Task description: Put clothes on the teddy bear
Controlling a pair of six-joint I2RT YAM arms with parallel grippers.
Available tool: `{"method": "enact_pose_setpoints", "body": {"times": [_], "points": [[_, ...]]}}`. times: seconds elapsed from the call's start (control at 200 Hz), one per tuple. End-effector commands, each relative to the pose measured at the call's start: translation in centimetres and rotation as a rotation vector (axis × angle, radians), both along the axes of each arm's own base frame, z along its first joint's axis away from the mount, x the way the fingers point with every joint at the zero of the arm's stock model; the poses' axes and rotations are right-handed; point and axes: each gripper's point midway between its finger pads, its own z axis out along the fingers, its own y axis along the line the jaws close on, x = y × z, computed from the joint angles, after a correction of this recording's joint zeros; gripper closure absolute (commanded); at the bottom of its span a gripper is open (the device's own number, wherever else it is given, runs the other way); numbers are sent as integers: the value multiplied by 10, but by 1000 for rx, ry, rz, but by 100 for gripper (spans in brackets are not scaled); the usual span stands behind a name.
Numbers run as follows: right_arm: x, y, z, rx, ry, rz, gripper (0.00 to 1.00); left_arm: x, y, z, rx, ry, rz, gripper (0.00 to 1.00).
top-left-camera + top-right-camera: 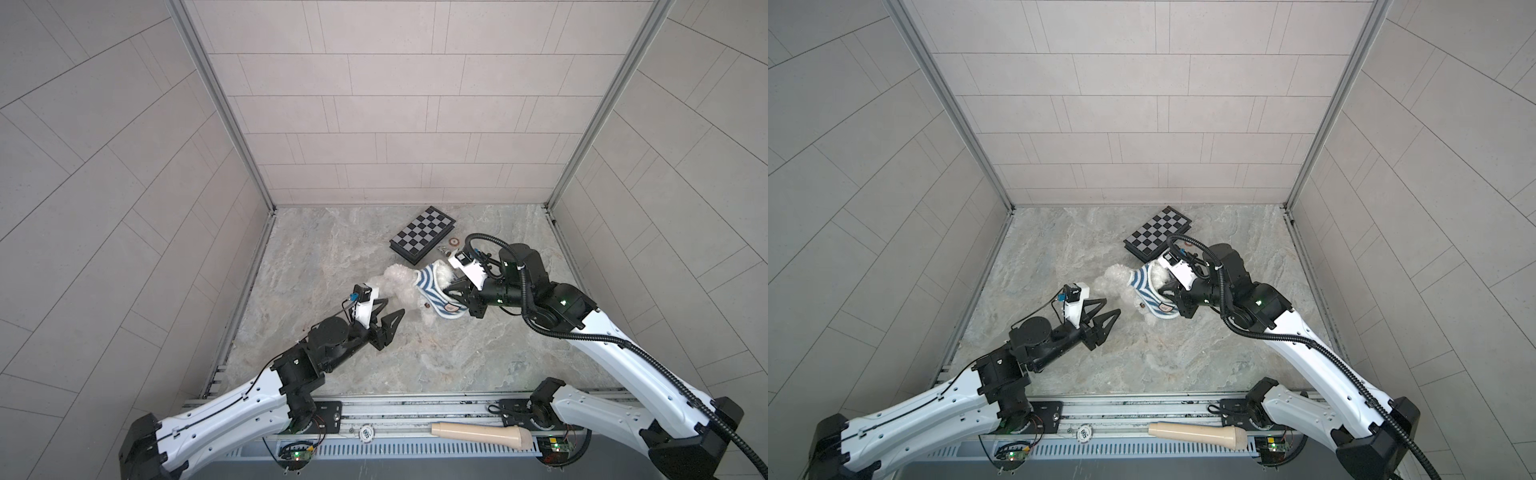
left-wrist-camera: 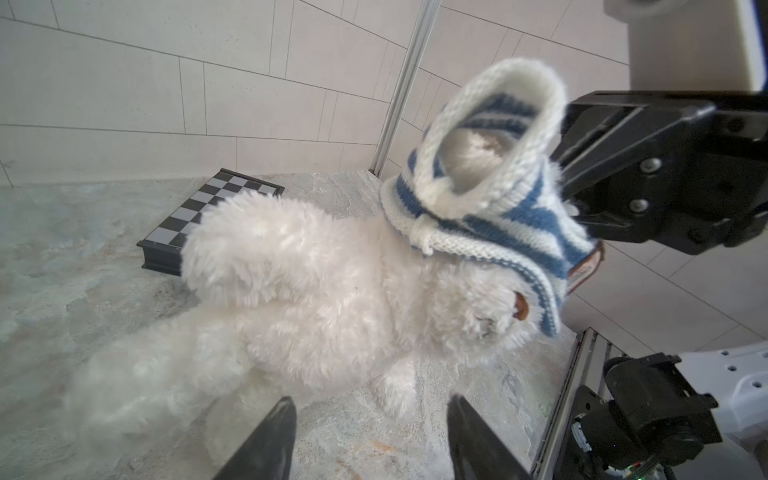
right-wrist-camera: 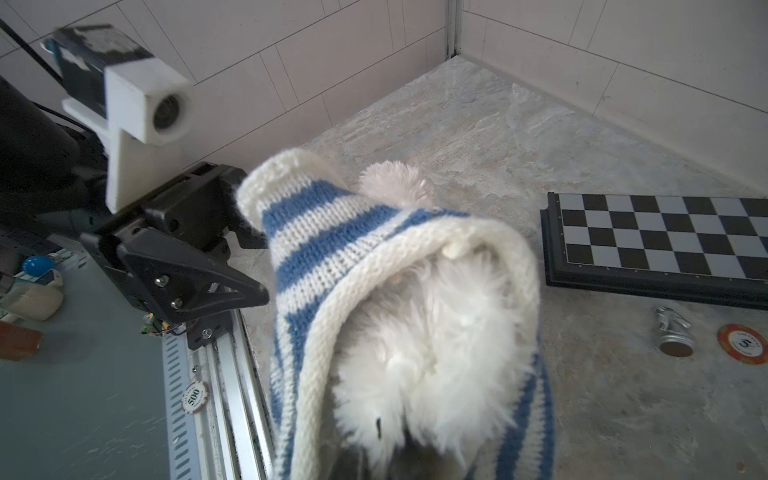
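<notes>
Top views: one teddy bear (image 1: pixel 400 282), striped sweater (image 1: pixel 432 286) over its head

I count one teddy bear, one blue-and-white knitted striped sweater, one chessboard (image 1: pixel 424 235), one silver chess piece (image 3: pixel 673 332) lying on its side, and two poker chips. The orange chip (image 3: pixel 742 344) sits just beside the chess piece, and the white "500" chip (image 3: pixel 195 397) sits by the front rail. One beige tapered cylinder (image 1: pixel 482 434) also lies on that rail.

Everything else sits on a grey marbled table (image 1: pixel 332 257). Pale tiled panels close it in on three sides, with aluminium posts at the back corners.

The bear lies near the table's middle, just in front of the chessboard. Its long axis runs diagonally. The legs point to the far left and the head to the near right, and I can see the brown nose from above. The sweater covers the top of the head, and a tuft of white fur shows through its upper opening.

My left gripper (image 1: pixel 395 306) hovers just beside the bear, its jaws apart and empty. My right gripper (image 1: pixel 454 291) is pinched closed on the sweater's knit at the head end.
</notes>
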Motion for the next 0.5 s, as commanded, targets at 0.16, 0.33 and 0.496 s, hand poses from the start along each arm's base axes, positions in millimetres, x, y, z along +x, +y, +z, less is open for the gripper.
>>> {"method": "enact_pose_setpoints", "body": {"times": [0.16, 0.33, 0.496], "points": [[21, 2, 40, 129, -240, -114, 100, -4, -28, 50, -345, 220, -119, 66], [15, 8, 41, 185, -291, -105, 100, 3, -35, 60, -456, 258, -120, 73], [11, 9, 36, 193, -322, -85, 100, 8, -37, 64, -483, 265, -115, 73]]}}
